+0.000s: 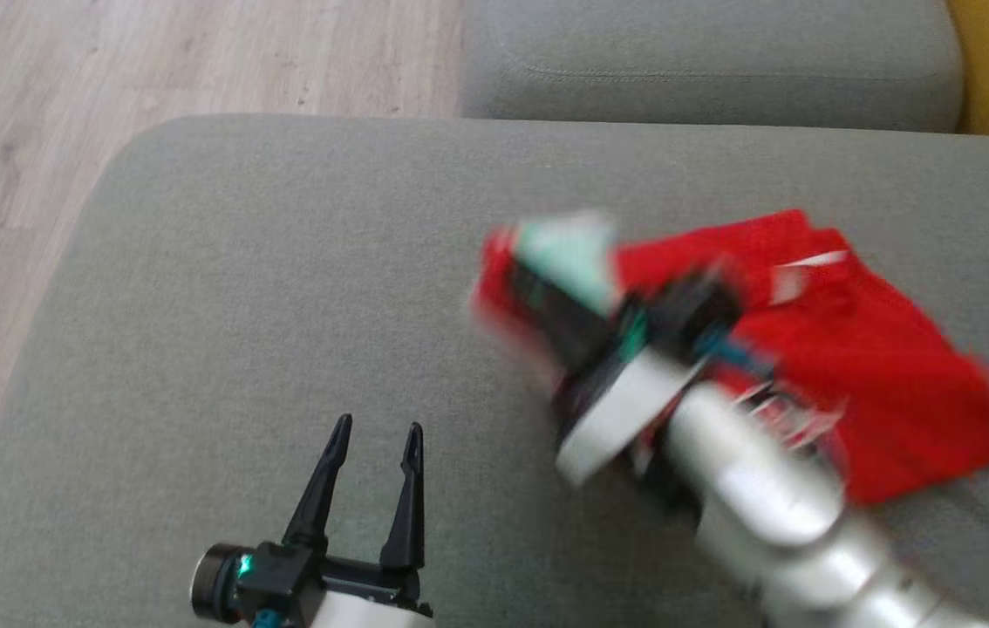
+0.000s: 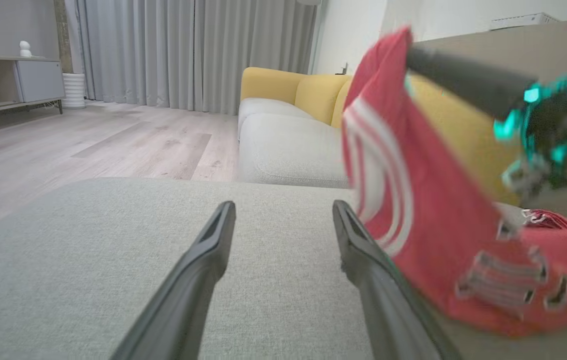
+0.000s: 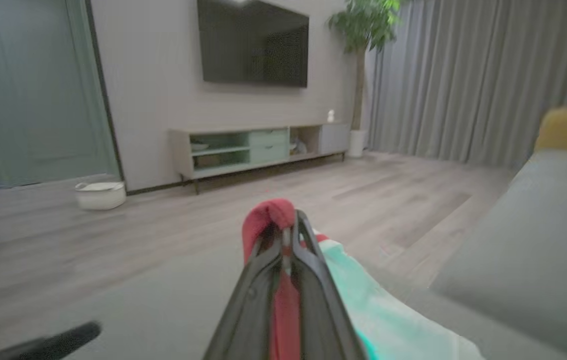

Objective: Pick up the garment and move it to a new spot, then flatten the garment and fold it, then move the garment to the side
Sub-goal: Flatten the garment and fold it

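Above the grey fabric sofa cushion (image 1: 242,288), our right gripper (image 3: 289,227) is clamped on the red white-striped cloth garment (image 1: 861,349); our left gripper (image 1: 377,433) hovers there too, fingers spread apart.

Pale wood-plank floor (image 1: 154,61). Grey fabric seat cushion (image 1: 242,288) in foreground, second grey cushion (image 1: 712,61) beyond. Yellow sofa back (image 2: 283,87) behind. Floor-length grey curtains (image 2: 188,50); light soft, even. White wall (image 3: 153,75) carries dark TV (image 3: 253,42); low open-shelf cabinet (image 3: 258,147) beneath, tall potted plant (image 3: 363,25) beside it. Round white container (image 3: 100,195) on floor near wall.
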